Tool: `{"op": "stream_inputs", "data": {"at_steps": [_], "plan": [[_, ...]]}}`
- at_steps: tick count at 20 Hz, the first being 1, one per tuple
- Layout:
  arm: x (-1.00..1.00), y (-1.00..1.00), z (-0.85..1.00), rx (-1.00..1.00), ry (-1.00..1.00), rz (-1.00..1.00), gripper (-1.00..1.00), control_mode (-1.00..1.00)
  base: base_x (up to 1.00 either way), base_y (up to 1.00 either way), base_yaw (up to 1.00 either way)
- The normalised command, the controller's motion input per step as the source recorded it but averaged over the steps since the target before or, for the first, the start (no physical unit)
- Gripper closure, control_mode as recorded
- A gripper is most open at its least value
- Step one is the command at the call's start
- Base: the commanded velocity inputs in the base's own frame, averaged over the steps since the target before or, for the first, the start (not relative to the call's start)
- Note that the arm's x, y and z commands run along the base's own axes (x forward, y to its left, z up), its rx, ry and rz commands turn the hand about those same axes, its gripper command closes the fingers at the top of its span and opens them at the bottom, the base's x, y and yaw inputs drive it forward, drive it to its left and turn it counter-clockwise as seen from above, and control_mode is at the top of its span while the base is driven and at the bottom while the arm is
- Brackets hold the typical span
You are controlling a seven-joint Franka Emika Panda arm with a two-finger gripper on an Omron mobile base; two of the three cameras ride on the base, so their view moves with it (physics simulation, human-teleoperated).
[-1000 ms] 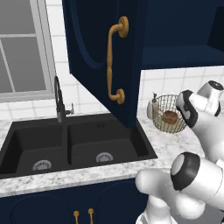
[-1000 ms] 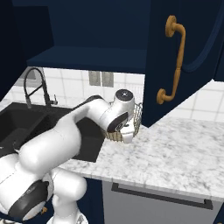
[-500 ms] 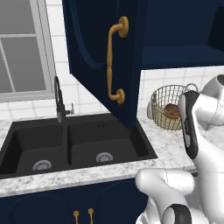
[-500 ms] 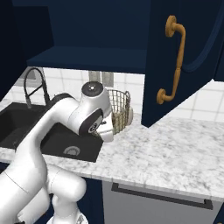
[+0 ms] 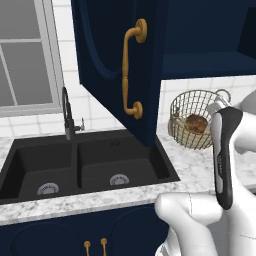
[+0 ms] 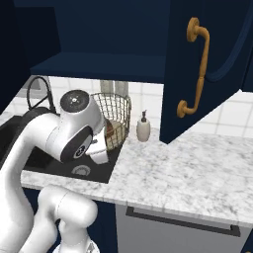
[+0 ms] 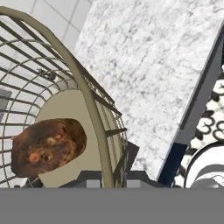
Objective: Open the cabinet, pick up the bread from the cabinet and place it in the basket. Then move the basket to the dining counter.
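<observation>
Right now my claw (image 7: 108, 183) is clenched on the rim of the basket (image 5: 192, 122) — in the hand view the curved tan rim wire runs straight down into the gap between my fingers, which sit at the bottom edge on either side of it. The basket is tilted against my grip, its mesh wall sweeping up and away from my claw.

The bread (image 7: 47, 146) lies inside the basket on its pale floor, just beside my claw and a little off to one side of the rim wire I hold. From the left base view the bread shows as a golden-brown lump low in the basket, with my wrist right next to it.

Beyond my claw spreads the marble counter (image 6: 197, 173). The cabinet (image 5: 112, 70) stands open above — its door with the long brass handle (image 5: 131, 67) swung out over the black sink (image 5: 85, 165). A white soap bottle (image 6: 143, 129) stands just beside the basket.
</observation>
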Motion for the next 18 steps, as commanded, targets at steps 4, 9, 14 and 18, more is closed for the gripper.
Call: {"op": "stream_inputs", "data": {"at_steps": [4, 9, 14, 18], "plan": [[-0.15, 0.06, 0.05, 0.01, -0.03, 0.00, 1.00, 1.00, -0.62, 0.25, 0.00], [0.00, 0.00, 0.00, 0.00, 0.00, 0.00, 1.00, 1.00, -0.99, -0.01, 0.00], [0.00, 0.00, 0.00, 0.00, 0.00, 0.00, 1.00, 1.00, -0.74, 0.01, 0.38], [0.00, 0.00, 0.00, 0.00, 0.00, 0.00, 1.00, 1.00, 0.00, 0.00, 1.00]]}}
